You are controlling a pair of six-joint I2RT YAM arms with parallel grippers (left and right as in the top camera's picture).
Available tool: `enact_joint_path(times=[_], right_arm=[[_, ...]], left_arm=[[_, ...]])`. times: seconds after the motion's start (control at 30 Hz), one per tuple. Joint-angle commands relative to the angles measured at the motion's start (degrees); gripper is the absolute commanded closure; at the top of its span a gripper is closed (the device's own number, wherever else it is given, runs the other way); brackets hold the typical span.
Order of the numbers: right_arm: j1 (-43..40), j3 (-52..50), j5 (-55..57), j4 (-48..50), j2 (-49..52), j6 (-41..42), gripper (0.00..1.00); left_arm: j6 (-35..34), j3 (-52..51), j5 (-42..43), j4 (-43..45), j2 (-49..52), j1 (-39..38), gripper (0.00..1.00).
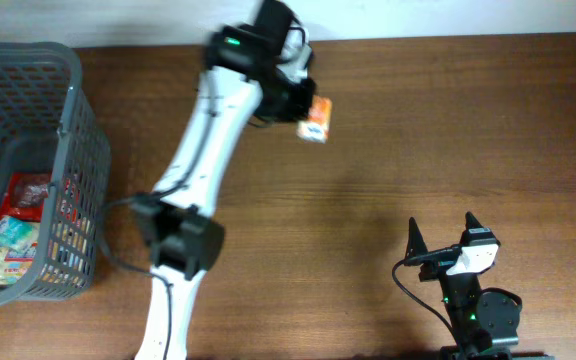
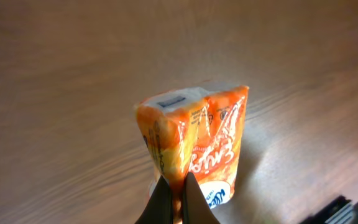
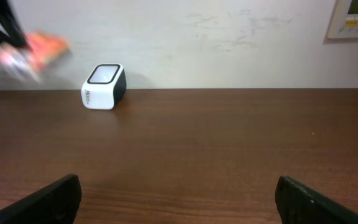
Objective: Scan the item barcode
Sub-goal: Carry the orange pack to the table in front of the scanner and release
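- The left gripper is clenched on the lower seam of an orange snack packet, holding it in the air above the far side of the wooden table.
- In the right wrist view the packet shows as an orange blur, up and to the left of the small white-and-black scanner. The scanner sits on the table close to the wall, and packet and scanner are near but apart.
- The step in hand appears to be presenting the packet to the scanner. Done well, it likely means turning the packet until its printed code faces the scanner's window, then holding it steady there. The blur suggests the packet is moving too fast for a clean read.
- Which face carries the barcode cannot be told. A pale label sits on the packet's top fold in the left wrist view, but its print is too small to read.
- The pinch is narrow and sits on crinkled film, so the packet may swing or slip if the wrist turns sharply. A slow, small rotation looks the safer course.
- The right gripper has its jaws spread wide and grasps nothing. It sits at the near right of the table, well apart from the packet.
- A grey plastic basket stands at the left edge of the table. At least two packets lie in it, a red one and a pale one with yellow and green print.
- The rest of the basket runs out of frame, so anything else in it cannot be told.
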Motion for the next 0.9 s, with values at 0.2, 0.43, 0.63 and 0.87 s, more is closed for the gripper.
enact_joint_path(times=[0.2, 0.43, 0.63, 0.87], right_arm=[[0.3, -0.3, 0.1, -0.3, -0.4, 0.3, 0.02], [0.3, -0.3, 0.1, -0.3, -0.4, 0.3, 0.02], [0.3, -0.3, 0.1, -0.3, -0.4, 0.3, 0.02], [0.3, -0.3, 0.1, -0.3, -0.4, 0.3, 0.02]], left_arm=[[-4.2, -0.1, -2.1, 7.3, 12.1, -14.1, 1.0], [-14.1, -0.1, -18.6, 11.7, 12.9, -13.2, 1.0], [-14.0, 2.8, -18.7, 14.6, 13.4, -11.6, 0.55], [-6.5, 21.1, -18.6, 0.9, 2.1, -1.3, 0.38]])
